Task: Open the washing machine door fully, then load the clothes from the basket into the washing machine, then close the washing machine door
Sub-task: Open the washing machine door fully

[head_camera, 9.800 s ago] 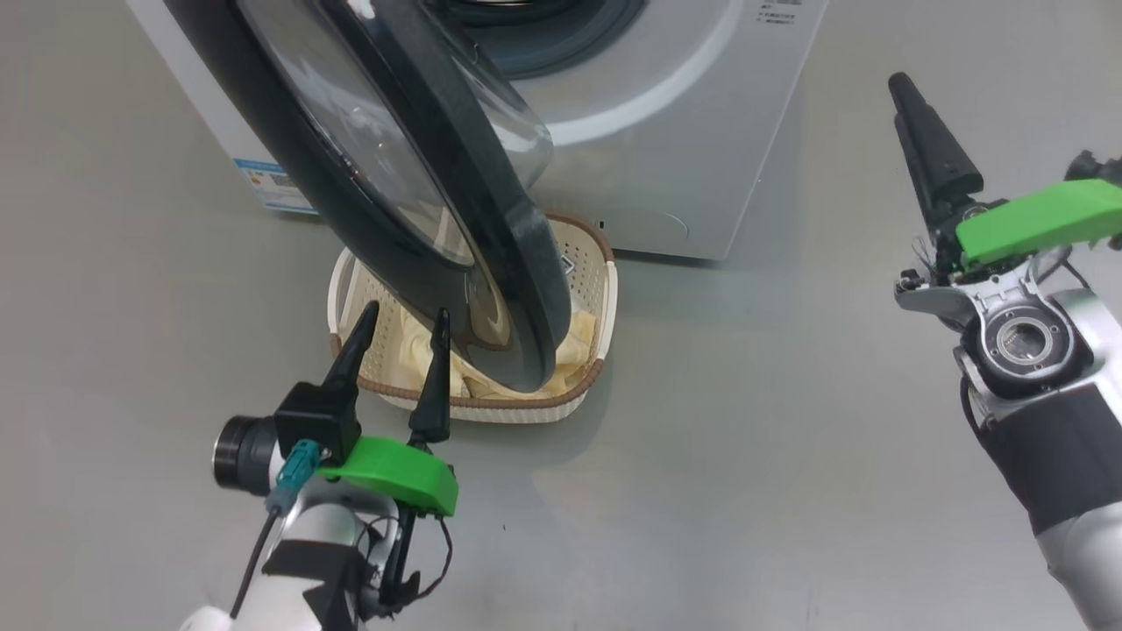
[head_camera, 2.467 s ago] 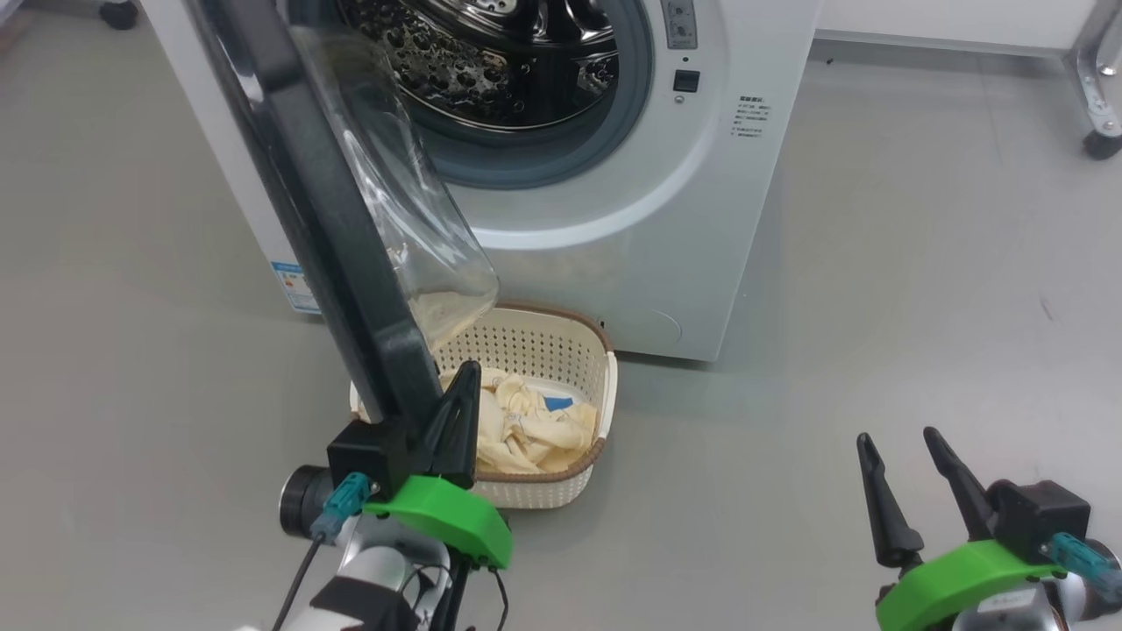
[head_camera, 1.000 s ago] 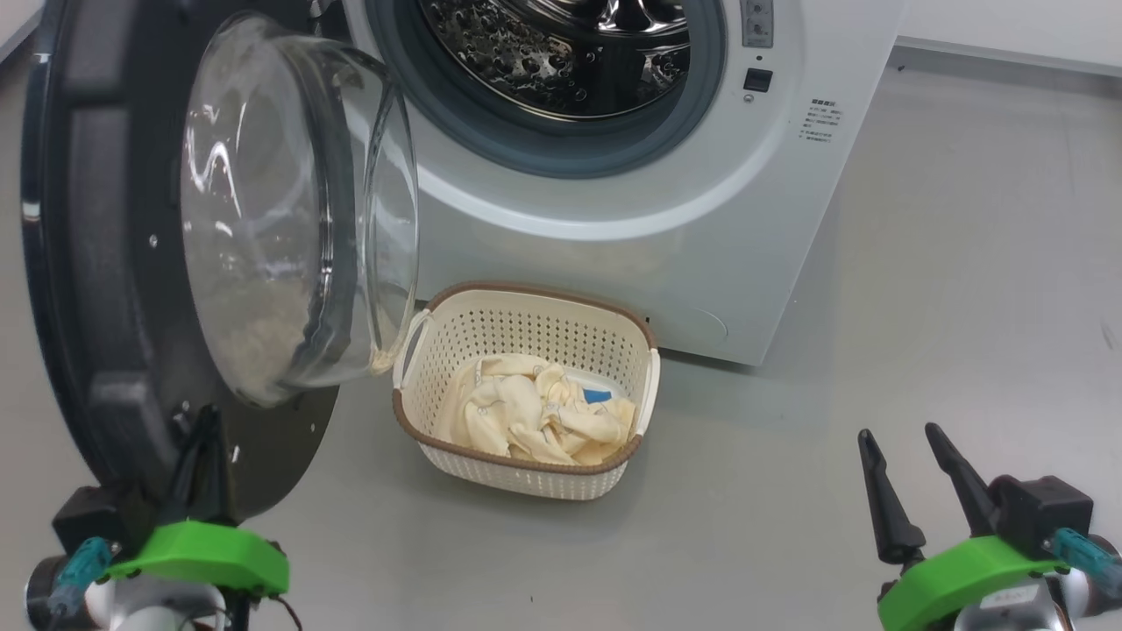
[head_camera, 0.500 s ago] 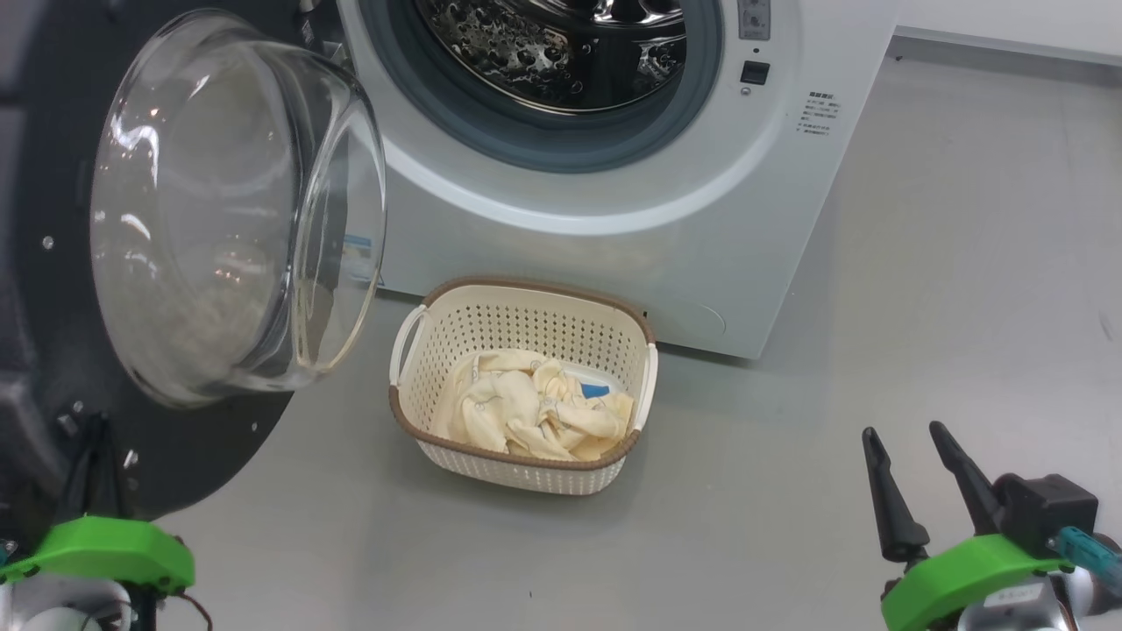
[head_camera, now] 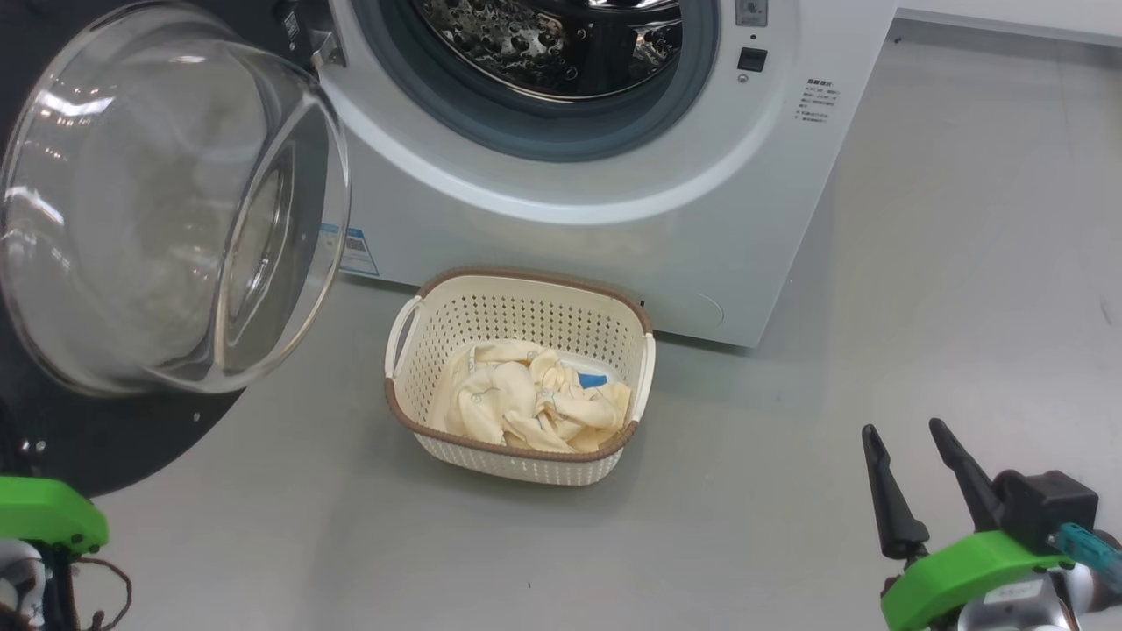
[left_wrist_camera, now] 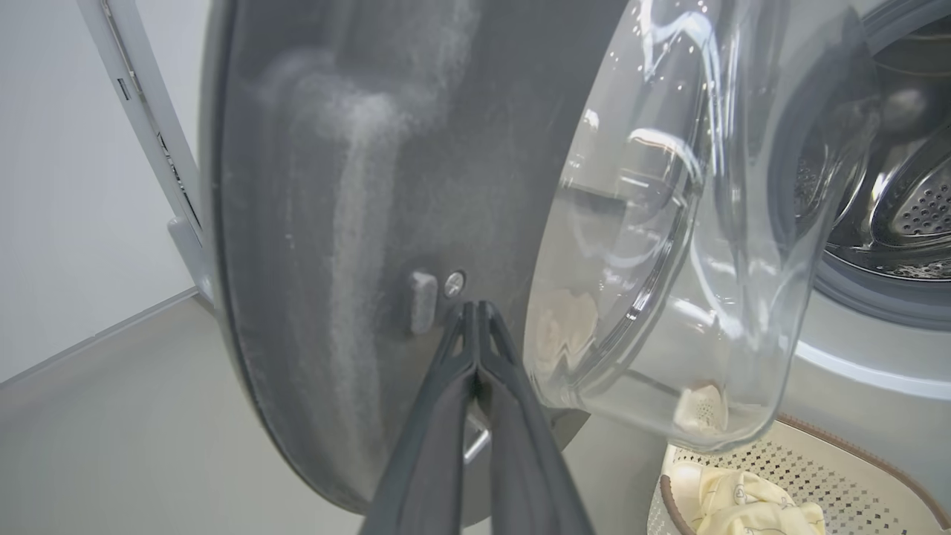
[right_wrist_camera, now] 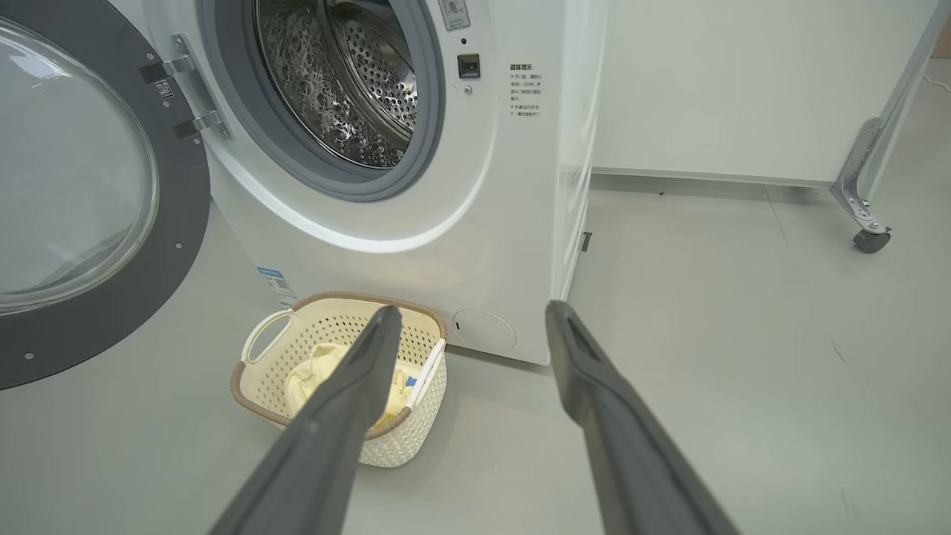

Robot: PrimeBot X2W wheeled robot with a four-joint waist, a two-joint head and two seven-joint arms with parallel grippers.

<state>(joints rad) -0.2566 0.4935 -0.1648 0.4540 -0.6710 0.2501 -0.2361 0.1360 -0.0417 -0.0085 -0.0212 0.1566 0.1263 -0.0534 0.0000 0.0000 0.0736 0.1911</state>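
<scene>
Left wrist view: left gripper [left_wrist_camera: 475, 319], pinched together, at washing machine door [left_wrist_camera: 334, 186]; steady outward push is advised. Right gripper [right_wrist_camera: 472, 312]: spread, empty.

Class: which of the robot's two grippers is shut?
The left gripper, fingers pressed together at the washing machine door; the right gripper has its fingers wide apart, holding nothing.

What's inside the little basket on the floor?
Inside the basket lies a crumpled bundle of cream-yellow clothes with a blue patch. The bundle covers most of the basket's bottom, so anything underneath it can't be seen.
</scene>
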